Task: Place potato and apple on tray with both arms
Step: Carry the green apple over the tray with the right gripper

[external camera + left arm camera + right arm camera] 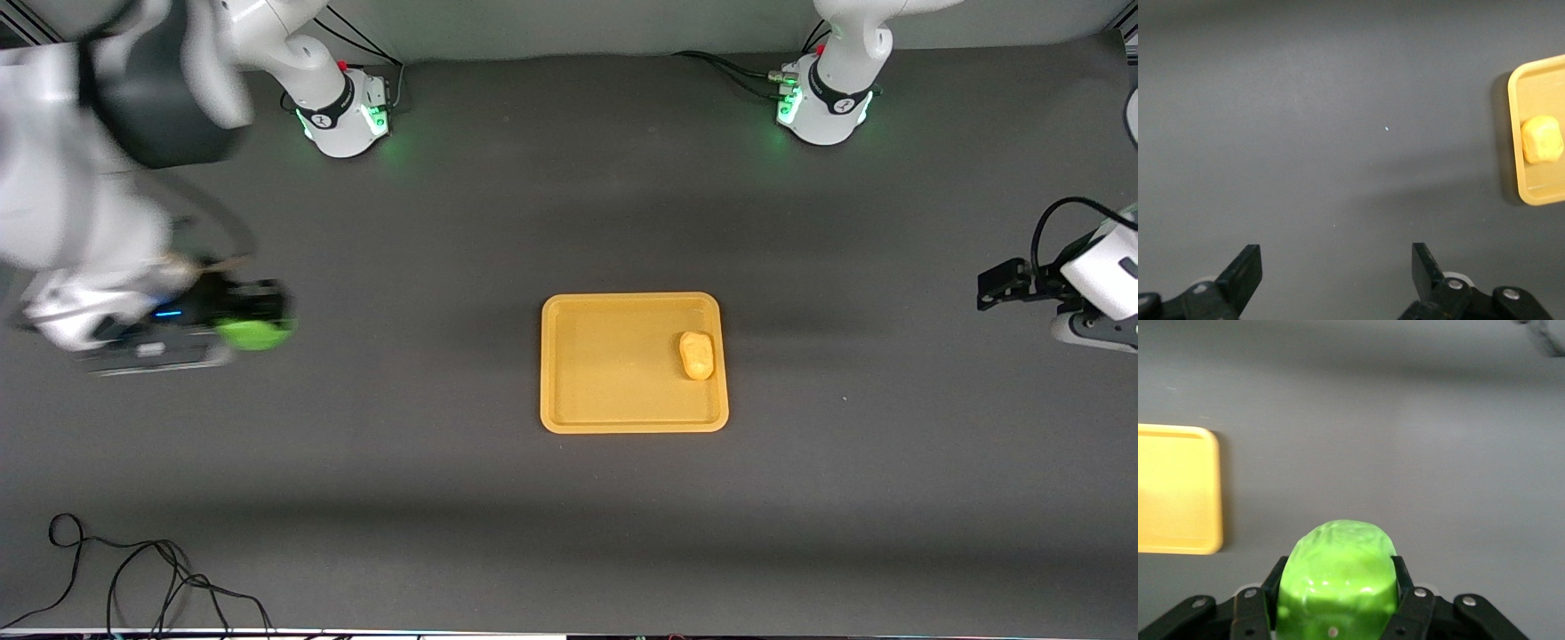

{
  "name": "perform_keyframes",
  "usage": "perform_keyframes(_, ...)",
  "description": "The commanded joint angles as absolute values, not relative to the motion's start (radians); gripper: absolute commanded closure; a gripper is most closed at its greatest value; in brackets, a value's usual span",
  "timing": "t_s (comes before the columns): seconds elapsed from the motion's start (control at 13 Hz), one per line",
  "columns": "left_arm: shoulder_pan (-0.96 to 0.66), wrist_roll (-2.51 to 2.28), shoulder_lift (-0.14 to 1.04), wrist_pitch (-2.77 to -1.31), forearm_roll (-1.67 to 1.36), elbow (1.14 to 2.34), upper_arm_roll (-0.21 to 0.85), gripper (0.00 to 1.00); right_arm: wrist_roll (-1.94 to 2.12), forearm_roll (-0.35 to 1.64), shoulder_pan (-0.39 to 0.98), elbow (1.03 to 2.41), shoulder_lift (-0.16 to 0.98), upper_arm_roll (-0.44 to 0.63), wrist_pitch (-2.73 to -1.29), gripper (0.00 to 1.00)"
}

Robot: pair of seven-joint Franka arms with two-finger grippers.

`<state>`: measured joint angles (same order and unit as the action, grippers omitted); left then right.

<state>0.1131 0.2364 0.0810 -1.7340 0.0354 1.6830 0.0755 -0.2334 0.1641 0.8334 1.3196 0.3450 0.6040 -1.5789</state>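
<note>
Apple held aloft, tray half filled

The right gripper [258, 331] hangs over the bench's right-arm end, its fingers clamped on the apple [1338, 577]; the potato [697, 355] already lies in the tray [569, 418] at mid-bench, against the rim toward the left arm's end. The carry should probably end over the tray's bare half, low before release, so the round apple does not roll. The left gripper [1337, 270] waits at the left-arm edge, fingers spread and empty.
</note>
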Motion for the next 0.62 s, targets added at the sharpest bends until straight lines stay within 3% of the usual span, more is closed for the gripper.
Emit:
perform_keyframes(0.0, 0.107, 0.267, 0.041, -1.755, 0.040, 1.741, 0.071, 0.00, -0.519, 0.228, 0.899, 1.140, 0.495, 0.513, -1.566, 0.77)
perform_keyframes(0.23, 0.106, 0.323, 0.051, -1.805, 0.043, 1.744, 0.074, 0.00, -0.789, 0.227, 0.902, 0.935, 0.647, 0.307, -1.583, 0.77)
perform_keyframes(0.38, 0.110, 0.330, 0.060, -1.813, 0.035, 1.744, 0.071, 0.00, -0.868, 0.219, 0.914, 0.923, 0.690, 0.223, -1.662, 0.77)
perform_keyframes(0.54, 0.109, 0.313, 0.072, -1.806, 0.034, 1.741, 0.071, 0.00, -0.902, 0.207, 0.959, 0.926, 0.757, 0.221, -1.745, 0.77)
